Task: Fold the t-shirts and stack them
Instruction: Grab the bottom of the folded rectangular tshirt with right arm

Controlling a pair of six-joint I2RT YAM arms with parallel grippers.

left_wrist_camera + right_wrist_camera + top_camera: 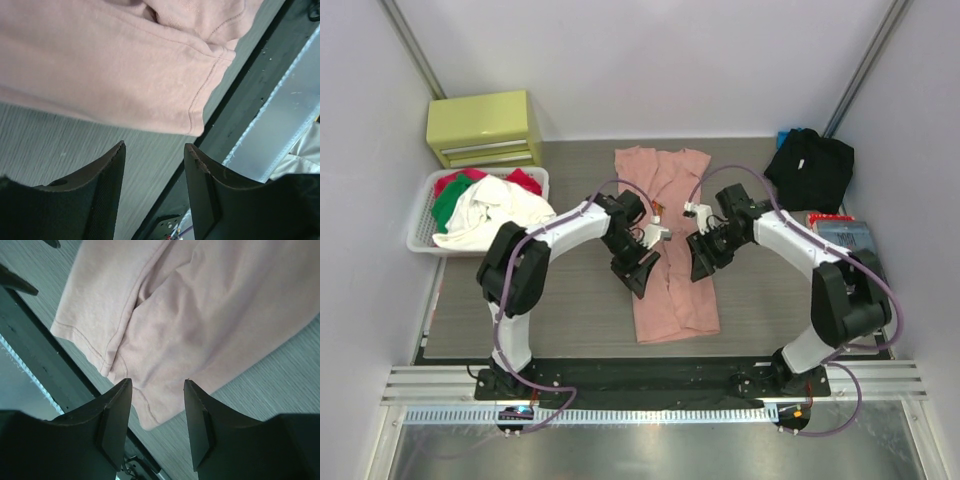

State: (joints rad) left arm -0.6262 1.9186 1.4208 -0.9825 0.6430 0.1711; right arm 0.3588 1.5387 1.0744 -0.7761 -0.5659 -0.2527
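Observation:
The salmon-pink t-shirt (670, 250) lies in a long narrow fold down the middle of the mat. Its hem end shows in the left wrist view (125, 70) and the right wrist view (200, 315). My left gripper (638, 272) is open and empty, hovering just off the shirt's left edge (154, 146). My right gripper (701, 262) is open and empty above the shirt's right edge near the hem corner (157, 384). The black t-shirt (810, 168) lies crumpled at the back right.
A white basket (424, 215) with white, red and green clothes stands at the left. A yellow-green drawer box (485, 128) is behind it. A stack of folded grey and red t-shirts sits at the right edge. The mat's front edge and a metal rail (650, 380) run near the bases.

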